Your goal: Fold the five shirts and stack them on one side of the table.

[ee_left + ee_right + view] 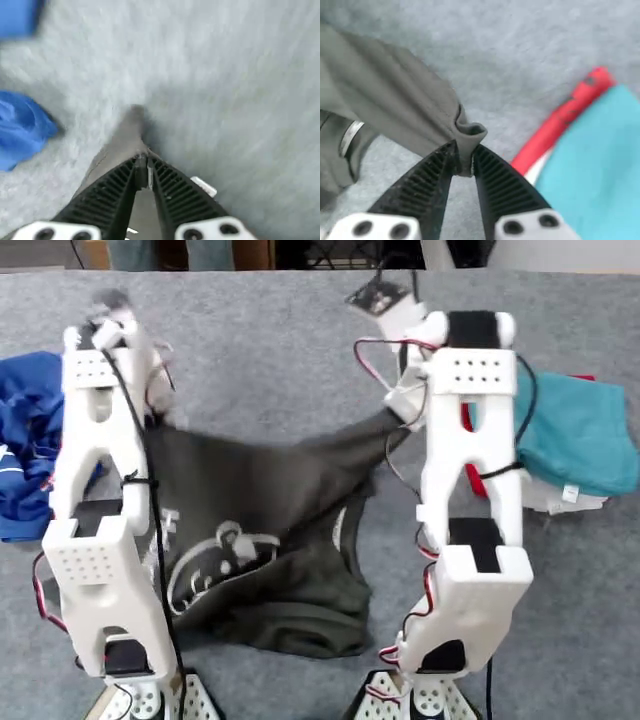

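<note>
Near edge, 6 o'clock: the dark grey shirt [290,585] lies bunched on the desk [260,340]. It is soft knit, rumpled into thick rolled folds along its near hem. A white cartoon print [215,560] shows on its 9 o'clock side, creased by the folds.

Farther out, we note the shirt's far edge drawn into a taut band between the two arms, one corner toward 10 o'clock and the other toward 1 o'clock.

Left end effector [145,165]: its ribbed black fingers [107,192] are closed to a narrow slit, pinching a corner of the dark grey shirt. Past the tips the cloth tapers to a thin pointed tongue.

Right end effector [464,162]: it has the same ribbed fingers [425,185], clamped on a puckered fold of the shirt. The fabric fans away from the grip in smooth draped pleats.

Desk surface: grey, felt-like, with a fuzzy nap.

9 o'clock: a blue shirt [30,450] sits just beside the left arm [95,490] in a crumpled heap with white markings.

3 o'clock, beside the right arm [475,470]: a stack. A teal shirt [585,435] lies on top, folded flat and roughly rectangular. A red shirt [565,117] shows as a rolled edge beneath it. A white shirt [545,502] shows at the near edge of the stack.

Both arms are white plastic links with perforated plates, black motor blocks and loose red and black wires.
</note>
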`<state>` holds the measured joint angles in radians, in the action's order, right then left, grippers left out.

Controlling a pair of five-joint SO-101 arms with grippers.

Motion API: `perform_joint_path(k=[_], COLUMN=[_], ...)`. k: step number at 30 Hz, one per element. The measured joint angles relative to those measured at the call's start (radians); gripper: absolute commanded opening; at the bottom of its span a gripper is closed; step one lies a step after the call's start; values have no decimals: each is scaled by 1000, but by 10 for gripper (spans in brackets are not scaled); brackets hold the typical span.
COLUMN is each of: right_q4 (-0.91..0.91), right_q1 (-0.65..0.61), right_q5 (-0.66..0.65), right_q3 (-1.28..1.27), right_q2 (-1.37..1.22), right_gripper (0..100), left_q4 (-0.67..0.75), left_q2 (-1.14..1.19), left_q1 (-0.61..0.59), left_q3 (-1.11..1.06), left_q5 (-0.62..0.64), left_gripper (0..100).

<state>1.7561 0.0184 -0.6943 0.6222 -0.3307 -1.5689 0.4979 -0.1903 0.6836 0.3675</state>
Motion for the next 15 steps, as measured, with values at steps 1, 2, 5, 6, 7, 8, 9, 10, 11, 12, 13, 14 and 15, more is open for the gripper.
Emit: perform_joint_path(k=[1, 2, 5, 6, 7, 8, 9, 10, 11, 12, 13, 14, 15], right_q4=[0, 0, 2, 2, 3, 3, 3, 3, 3, 3, 3, 3, 3], right_q1=[15, 32, 89, 109, 120, 126, 127, 127, 127, 127, 129, 130, 130], right_q5=[0, 0, 2, 2, -6, -21, -40, -63, -80, -94, -104, -115, -126], right_q3=[15, 28, 41, 43, 43, 43, 38, 28, 17, 3, -8, -18, -28], right_q2=[0, 0, 0, 0, 0, 0, 0, 0, 0, 0, 0, 0, 0], right_gripper=[15, 15, 15, 15, 15, 15, 15, 15, 15, 15, 15, 15, 15], left_q4=[3, 11, 46, 58, 66, 71, 71, 71, 71, 71, 69, 57, 37], left_q2=[6, 15, 58, 81, 110, 143, 180, 213, 244, 270, 292, 307, 313], left_q1=[-5, -8, -8, -8, -9, -9, -6, -3, 2, 3, 3, 3, 3], left_q3=[43, 78, 106, 106, 106, 106, 106, 106, 106, 101, 101, 101, 101], left_q5=[32, 61, 112, 120, 127, 129, 132, 135, 137, 137, 137, 137, 137], left_gripper=[30, 31, 131, 177, 216, 241, 248, 248, 248, 248, 248, 248, 248])
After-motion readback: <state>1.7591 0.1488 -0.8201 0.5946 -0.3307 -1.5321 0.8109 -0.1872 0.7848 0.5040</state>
